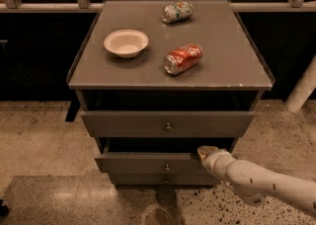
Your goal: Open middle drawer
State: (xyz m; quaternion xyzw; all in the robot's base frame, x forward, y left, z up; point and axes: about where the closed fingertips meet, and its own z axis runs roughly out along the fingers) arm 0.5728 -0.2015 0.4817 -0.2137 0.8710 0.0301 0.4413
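Camera view, standing in front of the cabinet: the claw [207,152] sits at the top edge of the middle drawer [143,163], towards its right end, on the end of a white arm [261,182] that reaches in from the lower right. Whether the claw is clenched or released, I cannot tell from here.

There are three grey drawers, stacked. The middle drawer stands a little way out, with a dark gap above its front and a small round knob [167,168] at its centre. The top drawer [123,124] above it also juts forward and has its own knob [168,127]. The bottom drawer [148,180] shows only as a thin strip.

On the grey tabletop [232,51] lie two cans, both on their sides: a red can [183,58] near the middle and a green and silver can [177,12] towards the back. One white bowl [126,43] stands upright, left of the red can.

The floor [39,135] is speckled stone. Behind the cabinet runs a pale rail [44,7] against dark glass, and a white post [302,91] leans at the right.
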